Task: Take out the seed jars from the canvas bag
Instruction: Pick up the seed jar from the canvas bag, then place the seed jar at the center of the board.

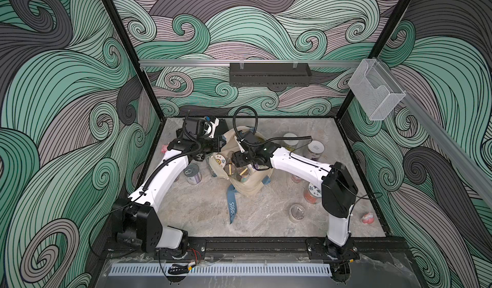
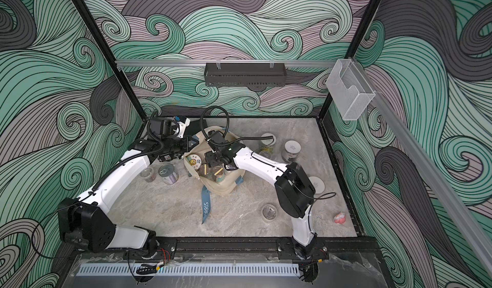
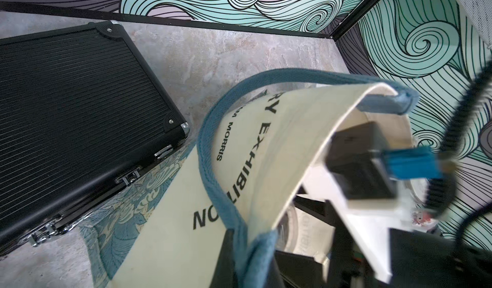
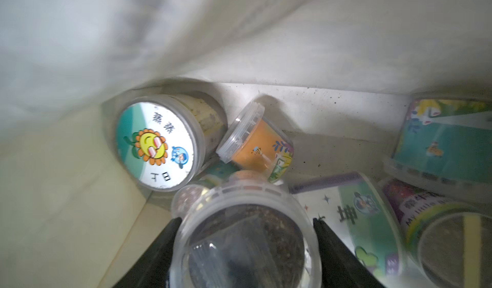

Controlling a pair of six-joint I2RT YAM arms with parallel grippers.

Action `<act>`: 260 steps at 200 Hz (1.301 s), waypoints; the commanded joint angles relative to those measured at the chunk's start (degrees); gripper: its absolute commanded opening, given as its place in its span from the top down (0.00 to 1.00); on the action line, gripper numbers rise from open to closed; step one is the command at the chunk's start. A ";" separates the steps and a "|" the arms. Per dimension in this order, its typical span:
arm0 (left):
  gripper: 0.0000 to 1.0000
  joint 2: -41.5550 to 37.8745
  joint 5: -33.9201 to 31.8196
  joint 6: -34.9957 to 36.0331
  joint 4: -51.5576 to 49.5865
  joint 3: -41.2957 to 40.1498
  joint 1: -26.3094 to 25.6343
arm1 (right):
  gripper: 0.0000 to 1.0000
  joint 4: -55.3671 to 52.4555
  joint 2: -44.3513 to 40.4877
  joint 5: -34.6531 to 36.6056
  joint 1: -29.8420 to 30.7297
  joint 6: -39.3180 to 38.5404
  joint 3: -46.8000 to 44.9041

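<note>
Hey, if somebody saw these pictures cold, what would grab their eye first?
The swirling green wave walls all around, then the canvas bag mid-table with both arms at it. The left gripper pinches its rim while the right gripper reaches inside, jaws closed on a clear seed jar; deeper in lies a sunflower-lidded jar.

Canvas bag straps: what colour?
Blue webbing straps on the cream canvas tote bag; left wrist view shows them best.
</note>
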 commanded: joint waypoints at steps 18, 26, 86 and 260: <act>1.00 -1.37 -1.06 -0.82 -0.72 0.95 0.84 | 0.33 2.62 -8.51 -0.03 0.43 -0.76 -2.49; 1.00 -1.26 -1.13 -0.82 -0.77 0.95 0.84 | 0.33 2.54 -9.71 -0.35 0.58 -0.57 -3.09; 1.00 -1.36 -1.08 -0.88 -0.49 0.82 0.87 | 0.32 -2.94 -26.18 5.23 0.76 -0.73 -14.71; 1.00 -0.36 -0.64 -1.15 -0.22 0.63 0.84 | 0.32 -4.47 -40.52 10.00 -5.27 4.36 -37.04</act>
